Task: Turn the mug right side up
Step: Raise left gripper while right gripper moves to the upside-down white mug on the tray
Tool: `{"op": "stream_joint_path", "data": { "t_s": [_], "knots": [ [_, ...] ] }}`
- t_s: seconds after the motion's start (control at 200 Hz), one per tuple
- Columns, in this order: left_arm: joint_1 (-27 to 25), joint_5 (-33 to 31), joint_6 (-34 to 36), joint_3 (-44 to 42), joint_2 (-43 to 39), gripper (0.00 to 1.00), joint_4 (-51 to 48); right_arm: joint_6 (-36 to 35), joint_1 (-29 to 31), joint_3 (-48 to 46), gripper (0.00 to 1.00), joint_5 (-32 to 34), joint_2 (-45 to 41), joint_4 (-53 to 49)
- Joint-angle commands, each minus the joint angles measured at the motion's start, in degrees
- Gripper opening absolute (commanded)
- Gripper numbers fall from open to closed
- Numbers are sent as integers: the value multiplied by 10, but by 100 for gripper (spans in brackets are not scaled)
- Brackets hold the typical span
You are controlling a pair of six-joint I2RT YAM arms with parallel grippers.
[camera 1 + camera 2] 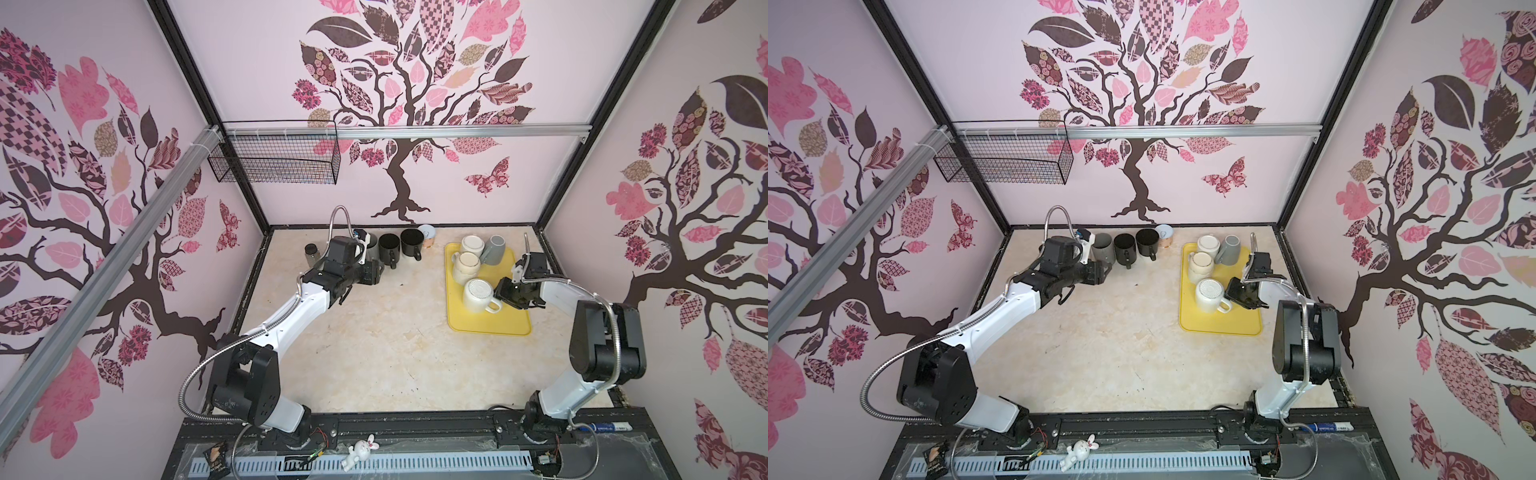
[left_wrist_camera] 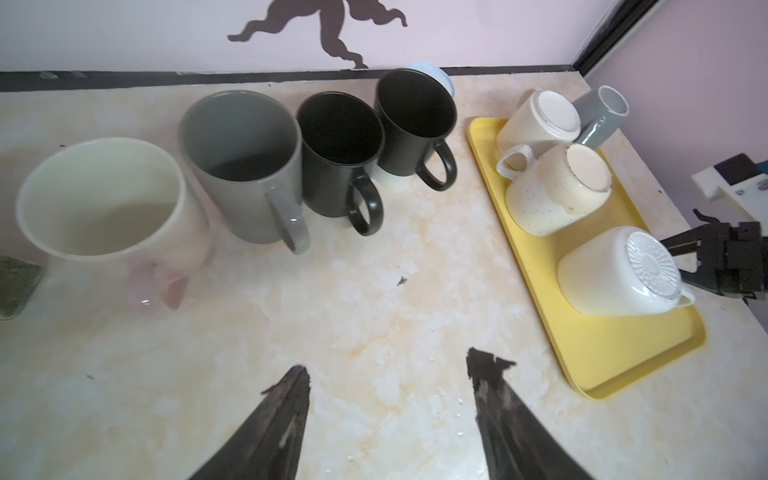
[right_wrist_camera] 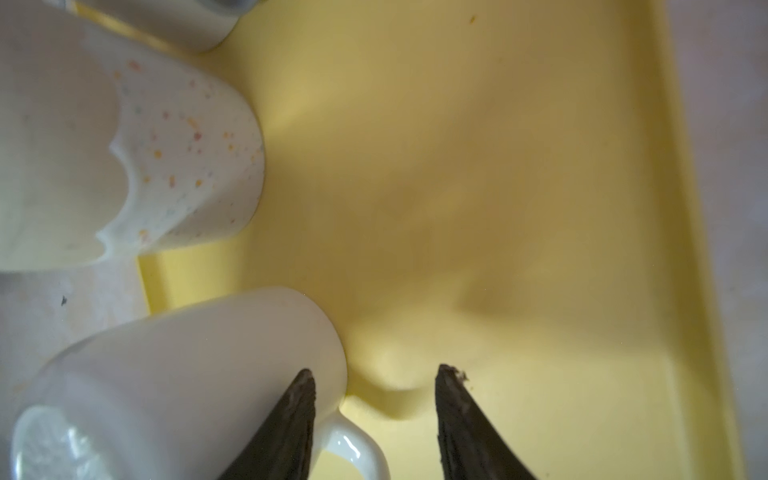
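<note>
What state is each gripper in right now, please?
Left gripper: open, holding nothing.
Right gripper: open beside the handle of the upside-down white mug, holding nothing.

A yellow tray (image 1: 490, 323) lies on the pale marbled desk (image 1: 374, 353), right of centre in the frame. At its middle a white mug (image 1: 477, 296) stands upside down, ribbed base up, handle pointing toward the lower right. The right end effector (image 1: 500, 293) reaches in from the right, just beside that handle. Higher on the tray are two cream mugs (image 1: 467, 266), bases showing, and a tilted grey mug (image 1: 494, 249). At upper centre, along the back wall, two black mugs (image 1: 389, 248) stand upright with a pale blue cup (image 1: 428, 235) behind. The left end effector (image 1: 376, 272) sits just below and left of them.
</note>
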Motion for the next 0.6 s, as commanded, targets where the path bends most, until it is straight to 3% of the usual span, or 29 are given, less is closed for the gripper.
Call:
{"op": "stream_joint_path", "data": {
  "t_s": [0.0, 0.255, 0.4, 0.595],
  "knots": [
    [-8, 27, -22, 5, 11, 62, -8, 5, 30, -18, 50, 4, -58, 3],
    [-44, 51, -21, -3, 22, 62, -2, 9, 40, -101, 50, -4, -188, 17],
    [-69, 58, -25, -4, 34, 62, 15, 0, 89, -133, 51, 23, -262, 32],
    [-77, 103, -102, 4, 60, 59, 28, -38, 112, -128, 52, 8, -242, 30]
  ]
}}
